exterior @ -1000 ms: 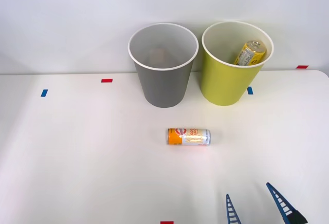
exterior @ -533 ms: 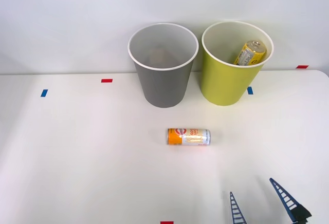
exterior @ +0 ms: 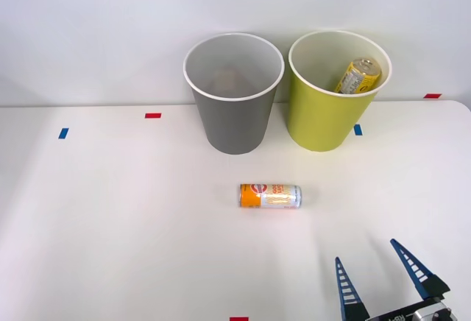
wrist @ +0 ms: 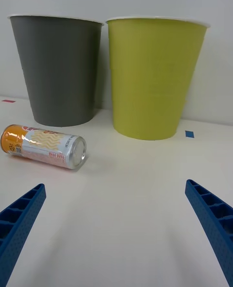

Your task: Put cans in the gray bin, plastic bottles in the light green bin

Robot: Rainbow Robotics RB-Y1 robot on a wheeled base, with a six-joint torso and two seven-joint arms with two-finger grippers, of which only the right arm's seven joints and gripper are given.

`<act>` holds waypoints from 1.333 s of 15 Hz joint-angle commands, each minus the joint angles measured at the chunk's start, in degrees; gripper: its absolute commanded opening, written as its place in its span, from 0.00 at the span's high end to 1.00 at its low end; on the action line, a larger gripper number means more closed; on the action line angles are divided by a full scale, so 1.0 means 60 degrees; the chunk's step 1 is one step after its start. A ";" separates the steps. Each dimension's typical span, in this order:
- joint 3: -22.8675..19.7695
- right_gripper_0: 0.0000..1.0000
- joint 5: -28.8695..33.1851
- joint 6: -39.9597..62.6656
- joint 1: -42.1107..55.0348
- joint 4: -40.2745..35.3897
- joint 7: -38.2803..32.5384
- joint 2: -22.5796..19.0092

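Cans: one slim can [exterior: 269, 196] lies on its side on the white worktop [exterior: 110, 225], in front of the gray bin [exterior: 233, 93] and light green bin [exterior: 333, 93]. From above, a yellow container [exterior: 358, 75] leans inside the green bin; the wrist view shows the bins' outer walls. The right claw [exterior: 384, 275] is spread wide, empty, near the can.
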 commanded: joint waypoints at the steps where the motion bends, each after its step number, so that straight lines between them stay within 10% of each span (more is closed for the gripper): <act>1: -0.0251 0.00 0.0139 -0.0012 -0.0114 -0.0011 -0.0531 -0.0237; 13: 0.0130 0.00 -0.0067 0.0003 -0.0949 -0.0055 -0.0707 -0.1130; 20: 0.0379 0.00 -0.0008 0.5701 -0.1139 -0.3805 -0.0663 -0.1863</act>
